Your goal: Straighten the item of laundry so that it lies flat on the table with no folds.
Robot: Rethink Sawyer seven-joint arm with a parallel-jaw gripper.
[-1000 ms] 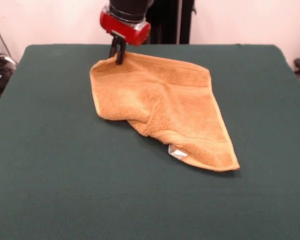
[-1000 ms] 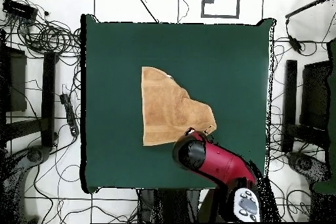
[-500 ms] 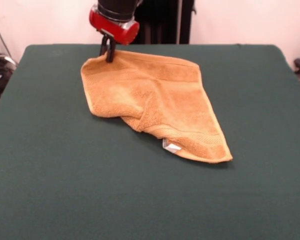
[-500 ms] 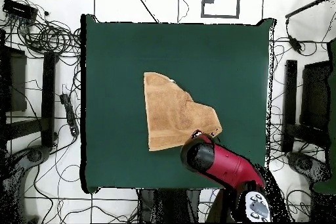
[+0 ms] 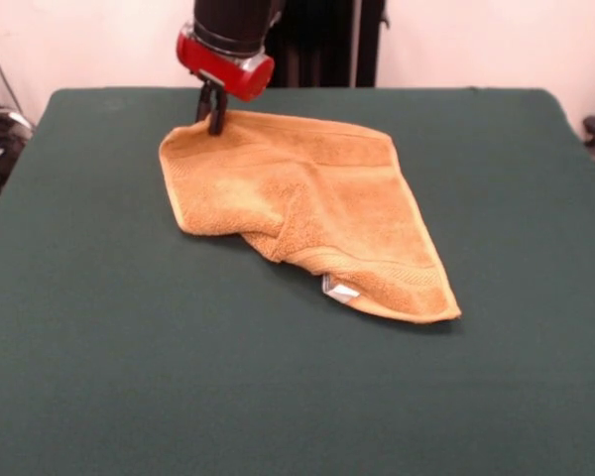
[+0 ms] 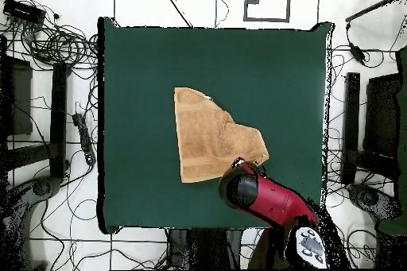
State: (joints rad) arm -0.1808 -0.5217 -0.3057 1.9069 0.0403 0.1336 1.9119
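The orange-yellow towel (image 5: pixel 307 203) lies on the green table (image 5: pixel 129 377), towards the far side. It is not flat: its near left part is folded in, which leaves a slanted edge and a pointed near right corner. The white tag (image 5: pixel 342 291) shows at the near fold. My gripper (image 5: pixel 214 121) stands upright at the towel's far left corner, with its fingers shut on that corner. In the overhead view the towel (image 6: pixel 211 137) is a wedge shape, and the red wrist (image 6: pixel 241 187) covers the gripper and the held corner.
The table (image 6: pixel 270 69) stretches well beyond the towel on all sides. Cables and dark stands lie on the floor around it (image 6: pixel 56 45). The robot's black pedestal (image 5: pixel 327 40) stands behind the far edge.
Over the last second my gripper moved left in the front view, dragging the towel by its far corner. In the last half second the towel has stayed put.
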